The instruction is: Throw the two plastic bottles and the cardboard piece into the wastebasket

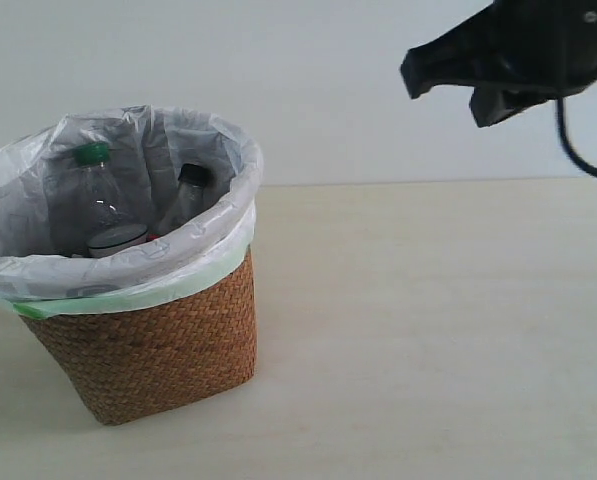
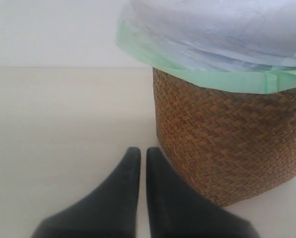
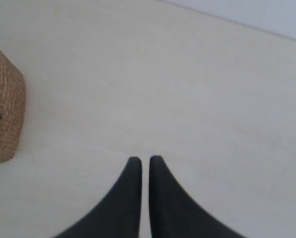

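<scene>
The green-capped clear plastic bottle (image 1: 93,200) and black-capped clear plastic bottle (image 1: 186,195) sit in the brown wicker wastebasket (image 1: 148,350) toward the worktop's left edge; the cardboard piece is unseen. The left pincer (image 2: 138,153) and right pincer (image 3: 142,161) are pressed together and empty, so pull back without nudging the wicker.

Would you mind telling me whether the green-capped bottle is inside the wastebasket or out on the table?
Inside. The green-capped bottle shows within the wastebasket, behind its bag-lined rim, beside the black-capped bottle.
</scene>
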Controlling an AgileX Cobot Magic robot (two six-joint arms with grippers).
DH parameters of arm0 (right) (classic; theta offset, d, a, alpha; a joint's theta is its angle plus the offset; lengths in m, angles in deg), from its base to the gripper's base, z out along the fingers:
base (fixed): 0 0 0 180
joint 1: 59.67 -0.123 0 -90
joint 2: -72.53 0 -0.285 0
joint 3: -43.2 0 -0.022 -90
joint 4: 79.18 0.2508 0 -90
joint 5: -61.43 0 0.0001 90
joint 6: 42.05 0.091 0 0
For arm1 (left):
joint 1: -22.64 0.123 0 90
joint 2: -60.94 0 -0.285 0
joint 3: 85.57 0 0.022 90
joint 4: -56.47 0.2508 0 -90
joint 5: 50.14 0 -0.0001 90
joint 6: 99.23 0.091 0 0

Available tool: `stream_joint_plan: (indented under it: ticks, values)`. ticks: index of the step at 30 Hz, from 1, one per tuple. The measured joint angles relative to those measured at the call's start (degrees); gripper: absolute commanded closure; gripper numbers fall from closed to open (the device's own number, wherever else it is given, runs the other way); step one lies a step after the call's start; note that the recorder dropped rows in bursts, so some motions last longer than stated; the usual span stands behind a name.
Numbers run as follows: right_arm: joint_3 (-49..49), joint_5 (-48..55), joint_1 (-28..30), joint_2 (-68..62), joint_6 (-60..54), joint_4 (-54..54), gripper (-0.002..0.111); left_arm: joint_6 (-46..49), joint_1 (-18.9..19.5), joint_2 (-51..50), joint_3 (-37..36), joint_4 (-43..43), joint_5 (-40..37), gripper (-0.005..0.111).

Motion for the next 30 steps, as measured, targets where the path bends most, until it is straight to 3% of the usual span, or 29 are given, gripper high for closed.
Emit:
stream_joint_plan:
  ticks: [12, 30]
  values:
    - [-16.11, -4.35, 0.00, 31.59, 0.59, -0.27, 0.108, 0.00, 0.00, 0.00, 0.00, 0.00, 0.00, 0.103]
    - [-17.55, 6.66, 0.00, 72.08, 1.48, 0.55, 0.108, 0.00, 0.00, 0.00, 0.00, 0.00, 0.00, 0.103]
